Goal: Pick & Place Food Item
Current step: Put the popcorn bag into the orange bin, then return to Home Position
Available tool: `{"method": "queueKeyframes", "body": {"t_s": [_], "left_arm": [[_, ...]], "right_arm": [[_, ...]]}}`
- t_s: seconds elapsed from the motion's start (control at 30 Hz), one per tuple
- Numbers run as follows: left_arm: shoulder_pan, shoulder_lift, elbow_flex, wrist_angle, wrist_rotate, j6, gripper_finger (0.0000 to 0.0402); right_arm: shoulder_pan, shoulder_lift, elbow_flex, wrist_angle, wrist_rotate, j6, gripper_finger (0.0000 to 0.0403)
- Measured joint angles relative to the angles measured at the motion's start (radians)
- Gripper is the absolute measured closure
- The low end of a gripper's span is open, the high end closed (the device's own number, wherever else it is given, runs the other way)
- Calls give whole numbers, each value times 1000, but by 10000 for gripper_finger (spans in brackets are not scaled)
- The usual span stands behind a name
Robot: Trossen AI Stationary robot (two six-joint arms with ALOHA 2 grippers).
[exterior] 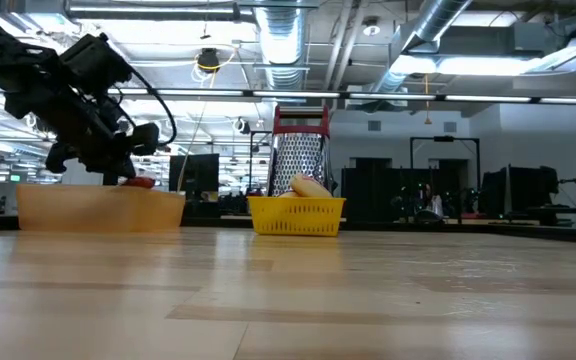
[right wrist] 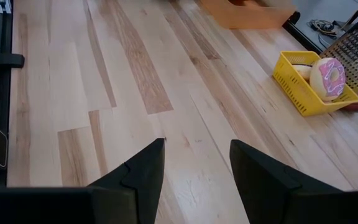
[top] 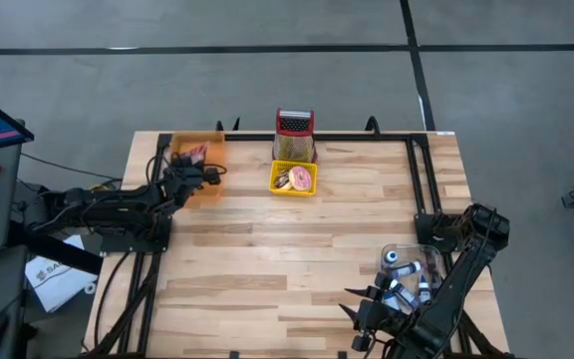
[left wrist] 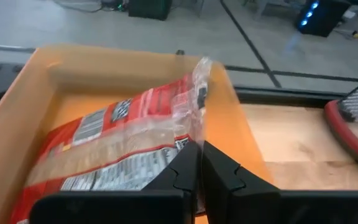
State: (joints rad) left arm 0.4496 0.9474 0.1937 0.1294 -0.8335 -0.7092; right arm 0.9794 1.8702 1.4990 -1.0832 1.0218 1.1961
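The left gripper is pinched tight on the clear crimped edge of a red snack packet, which lies tilted inside the orange bin at the table's far left corner. That packet looks light, soft and crinkly; I'd guess the film is slippery, so the sealed end is the sensible place to hold, though it may swing or slide out. The bin's 4 walls hem it in, so lifting straight up seems safest. Beside it stand a yellow basket holding a pink donut, and a grater. The right gripper waits open over bare wood at the near right.
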Motion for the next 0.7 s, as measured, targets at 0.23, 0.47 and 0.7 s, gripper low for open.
{"method": "queueKeyframes", "body": {"t_s": [0.23,0.47,0.7], "left_arm": [[0,-27,0,126,41,82,366],[0,-77,0,148,87,129,334],[0,-99,0,224,400,175,339]], "right_arm": [[0,0,0,0,0,0,228],[0,0,0,0,0,0,228],[-2,0,0,-1,0,0,228]]}}
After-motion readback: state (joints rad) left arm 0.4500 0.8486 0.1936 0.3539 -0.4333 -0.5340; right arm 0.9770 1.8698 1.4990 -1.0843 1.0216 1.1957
